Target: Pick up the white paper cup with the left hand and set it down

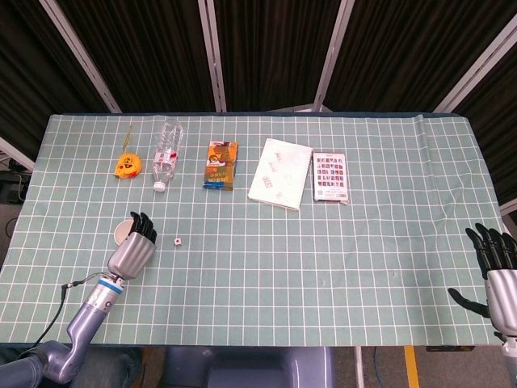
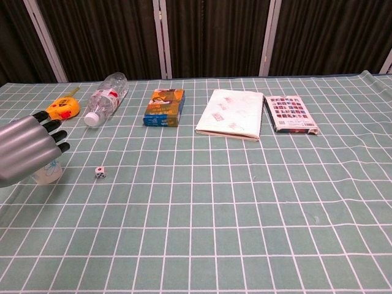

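Note:
The white paper cup (image 1: 122, 233) with a blue flower print stands upright near the table's left front. In the chest view only the lower part of the cup (image 2: 48, 174) shows below my left hand (image 2: 27, 150). My left hand (image 1: 134, 249) sits right against the cup's right side, its back toward the cameras and its fingers curling around the cup. Whether they press on the cup is hidden. My right hand (image 1: 494, 271) hangs at the table's right front corner with its fingers spread and nothing in it.
A small white die (image 1: 177, 239) lies just right of the left hand. Along the back lie a yellow tape measure (image 1: 126, 166), a clear bottle (image 1: 166, 153), an orange box (image 1: 220, 164), a white notebook (image 1: 280, 172) and a card pack (image 1: 330, 177).

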### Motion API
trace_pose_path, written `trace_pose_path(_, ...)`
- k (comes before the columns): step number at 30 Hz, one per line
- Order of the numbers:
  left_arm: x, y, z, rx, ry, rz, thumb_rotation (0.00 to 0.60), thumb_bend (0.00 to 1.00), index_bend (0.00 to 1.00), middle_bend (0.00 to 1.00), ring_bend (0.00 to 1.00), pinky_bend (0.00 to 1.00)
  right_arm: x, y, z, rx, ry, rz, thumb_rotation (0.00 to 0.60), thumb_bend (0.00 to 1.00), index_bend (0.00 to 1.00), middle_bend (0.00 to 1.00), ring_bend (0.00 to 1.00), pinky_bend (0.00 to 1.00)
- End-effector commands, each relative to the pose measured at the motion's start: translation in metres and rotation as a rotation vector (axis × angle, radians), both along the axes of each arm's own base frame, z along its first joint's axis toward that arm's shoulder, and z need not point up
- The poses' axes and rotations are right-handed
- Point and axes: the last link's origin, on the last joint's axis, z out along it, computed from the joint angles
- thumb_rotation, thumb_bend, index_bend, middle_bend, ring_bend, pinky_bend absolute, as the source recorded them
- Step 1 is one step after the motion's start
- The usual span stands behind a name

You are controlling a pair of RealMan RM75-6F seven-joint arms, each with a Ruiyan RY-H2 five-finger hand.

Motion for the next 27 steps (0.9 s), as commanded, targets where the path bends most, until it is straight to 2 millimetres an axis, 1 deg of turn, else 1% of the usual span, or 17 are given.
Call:
trace_pose_path(1,-0.001,0.0,0.0,0.008,-0.002,0.003,0.6,0.0,0.43,0.36,0.27,0.33,0.0,0.0,0.0,0.0,0.0,0.0,0.6,0.0,0.0,0.0,0.0,0.0)
trace_pose_path(7,-0.002,0.003,0.008,0.012,-0.058,0.034,0.6,0.0,0.48,0.41,0.31,0.37,0.0,0.0,0.0,0.001,-0.002,0.0,0.6,0.0,0.0,0.0,0.0,0.0)
trace_pose_path(10,-0.001,0.007,0.017,0.019,-0.146,0.083,0.6,0.0,0.48,0.41,0.31,0.37,0.0,0.0,0.0,0.001,-0.001,-0.001,0.6,0.0,0.0,0.0,0.0,0.0)
trace_pose_path(13,0.004,0.012,0.031,0.038,-0.252,0.112,0.6,0.0,0.48,0.41,0.31,0.37,0.0,0.0,0.0,0.002,-0.002,0.0,0.6,0.0,0.0,0.0,0.0,0.0)
trace_pose_path(15,0.009,0.017,0.044,0.029,-0.413,0.172,0.6,0.0,0.48,0.41,0.31,0.37,0.001,0.001,0.0,0.002,-0.005,0.004,0.6,0.0,0.0,0.0,0.0,0.0)
trace_pose_path(16,0.011,0.018,0.048,0.007,-0.524,0.232,0.6,0.0,0.48,0.41,0.31,0.37,0.002,0.001,-0.001,0.002,-0.006,0.006,0.6,0.0,0.0,0.0,0.0,0.0)
trace_pose_path(18,0.016,0.024,0.058,-0.065,-0.811,0.398,0.6,0.0,0.48,0.41,0.31,0.37,0.002,0.001,-0.001,0.003,-0.004,0.005,0.6,0.0,0.0,0.0,0.0,0.0)
trace_pose_path(20,0.014,0.034,0.07,-0.143,-0.976,0.508,0.6,0.0,0.48,0.41,0.31,0.37,0.002,0.001,-0.002,0.006,-0.004,0.005,0.6,0.0,0.0,0.0,0.0,0.0)
trace_pose_path(22,0.007,0.04,0.077,-0.192,-1.096,0.579,0.6,0.0,0.48,0.41,0.31,0.37,0.002,0.001,-0.002,0.006,-0.003,0.007,0.6,0.0,0.0,0.0,0.0,0.0)
trace_pose_path(24,-0.003,0.04,0.074,-0.232,-1.256,0.669,0.6,0.0,0.48,0.41,0.31,0.37,0.002,0.001,-0.002,0.009,-0.002,0.004,0.6,0.0,0.0,0.0,0.0,0.0)
trace_pose_path(26,-0.011,0.041,0.07,-0.262,-1.333,0.708,0.6,0.0,0.48,0.4,0.31,0.37,0.002,0.0,-0.003,0.011,-0.001,0.003,0.6,0.0,0.0,0.0,0.0,0.0)
trace_pose_path(27,-0.017,0.041,0.064,-0.278,-1.387,0.747,0.6,0.0,0.48,0.4,0.31,0.37,0.002,0.0,-0.004,0.014,0.001,0.003,0.6,0.0,0.0,0.0,0.0,0.0)
